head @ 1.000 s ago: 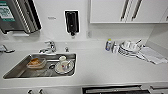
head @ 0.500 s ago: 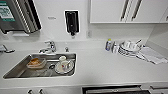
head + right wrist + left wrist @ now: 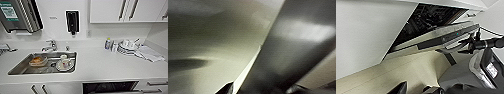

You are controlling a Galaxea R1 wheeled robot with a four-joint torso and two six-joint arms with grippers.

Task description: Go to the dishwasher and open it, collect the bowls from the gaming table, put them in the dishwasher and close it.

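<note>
Item, nearest: the dishwasher (image 3: 110, 87) is sitting at my six o'clock in the head view, under the counter edge, its dark racked opening showing below the white countertop (image 3: 100, 65). In the left wrist view I am seeing the dishwasher door (image 3: 436, 37) tilted partly open, brushed steel front toward me, the dark rack interior (image 3: 428, 17) behind it, and the pale floor (image 3: 398, 72) beneath.

Item: the right arm (image 3: 483, 43) is reaching toward the door's outer edge in the left wrist view; I cannot tell whether its claw is open or closed. The right wrist view is giving me blurred grey and pale surfaces that I cannot identify. Two dark tips of the left gripper (image 3: 413, 88) are showing at the edge of the left wrist view; whether that claw is open or closed, I cannot tell.

Item, mid-distance: the steel sink (image 3: 22, 68) is lying at nine o'clock, holding a bowl with something orange-brown (image 3: 37, 60) and, just beside it, a plate with a cup on it (image 3: 65, 64).

Item: the tap (image 3: 50, 45) is standing behind the sink.

Item, at two o'clock: stacked dishes (image 3: 126, 46), a small bottle (image 3: 108, 43) and a cloth (image 3: 150, 53) are resting on the counter.

Item, farthest: a black wall dispenser (image 3: 72, 21) at twelve, a paper towel dispenser (image 3: 20, 15) at ten, white upper cabinets (image 3: 120, 11) at one.

Change since half a second ago: the head view has shifted slightly; the sink and counter are sitting higher in the frame and more of the dishwasher's dark opening is showing below.
</note>
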